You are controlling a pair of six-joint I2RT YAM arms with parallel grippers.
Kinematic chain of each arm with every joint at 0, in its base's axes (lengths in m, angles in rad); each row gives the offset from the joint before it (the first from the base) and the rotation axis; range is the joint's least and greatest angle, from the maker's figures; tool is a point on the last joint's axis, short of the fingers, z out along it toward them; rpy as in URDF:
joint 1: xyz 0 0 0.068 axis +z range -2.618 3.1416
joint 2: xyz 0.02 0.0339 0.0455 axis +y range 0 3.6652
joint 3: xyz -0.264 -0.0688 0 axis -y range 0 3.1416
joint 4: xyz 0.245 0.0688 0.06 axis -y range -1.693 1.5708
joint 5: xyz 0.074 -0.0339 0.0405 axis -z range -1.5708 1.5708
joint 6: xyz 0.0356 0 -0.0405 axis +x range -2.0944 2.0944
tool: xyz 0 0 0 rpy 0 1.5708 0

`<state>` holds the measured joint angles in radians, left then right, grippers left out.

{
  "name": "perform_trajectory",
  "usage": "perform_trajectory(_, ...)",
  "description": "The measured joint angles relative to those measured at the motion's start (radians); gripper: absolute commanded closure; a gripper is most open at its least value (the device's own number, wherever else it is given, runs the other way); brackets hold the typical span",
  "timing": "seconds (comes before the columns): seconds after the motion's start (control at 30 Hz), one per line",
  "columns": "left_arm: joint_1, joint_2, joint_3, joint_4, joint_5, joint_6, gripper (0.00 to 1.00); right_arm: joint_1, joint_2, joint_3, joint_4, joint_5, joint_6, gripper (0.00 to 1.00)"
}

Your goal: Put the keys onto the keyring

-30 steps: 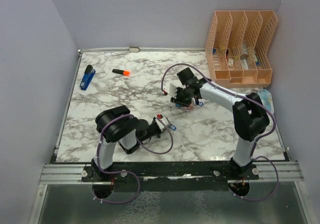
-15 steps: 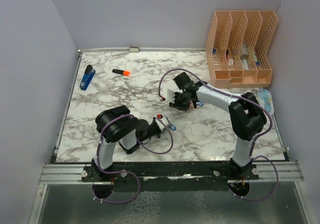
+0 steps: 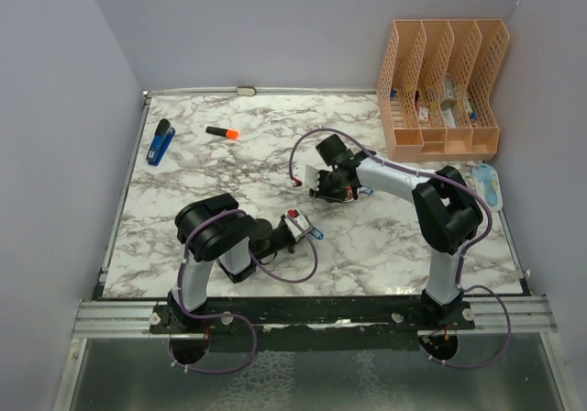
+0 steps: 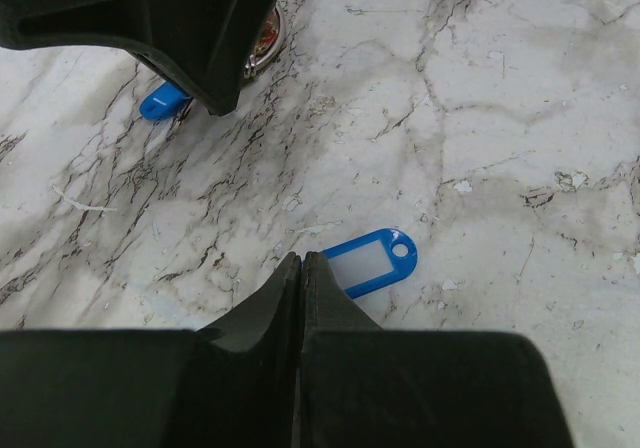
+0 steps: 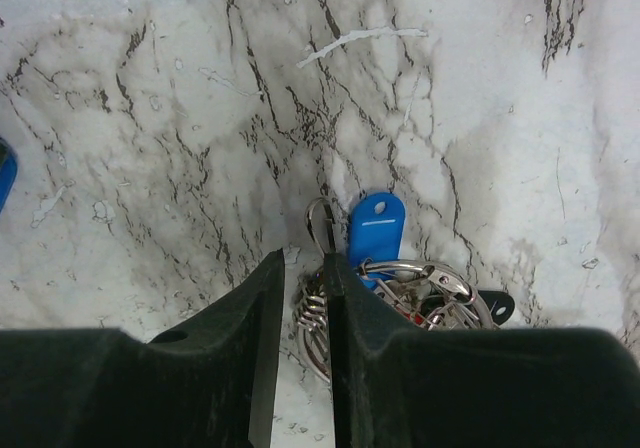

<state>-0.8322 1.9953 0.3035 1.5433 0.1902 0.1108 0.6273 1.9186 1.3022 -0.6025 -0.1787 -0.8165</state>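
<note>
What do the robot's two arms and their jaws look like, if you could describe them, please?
The left arm and right arm share one design: bulky black rounded joint housings joined by white tubular links, each trailing a looping purple cable. The jaws are matte black, tapered wedges.

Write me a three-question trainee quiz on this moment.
1. True or false: the left tool has its jaws wide apart.
2. What lies on the table just beside the left tool's tips? A) a blue-tagged key B) an orange marker C) a stapler
3. Fill in: the thin wire loop between the right tool fingers belongs to the ____.

Key: 1 false, they are pressed together. 2 A. 3 keyring.
</note>
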Motion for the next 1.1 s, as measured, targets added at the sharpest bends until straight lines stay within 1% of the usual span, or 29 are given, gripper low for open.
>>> perform_trajectory(0.3,0.001,0.0,0.0,0.0,0.0,0.0,1.0,0.0,0.003,0.002,0.029,0.014,-0.002,0.77)
perform_trajectory(0.9,0.002,0.0,0.0,0.0,0.0,-0.005,1.0,0.0,0.003,0.019,0.031,0.028,-0.011,0.77)
perform_trajectory(1.1,0.002,0.0,0.0,0.0,0.0,-0.006,1.0,0.0,0.013,0.019,0.059,0.034,-0.024,0.77)
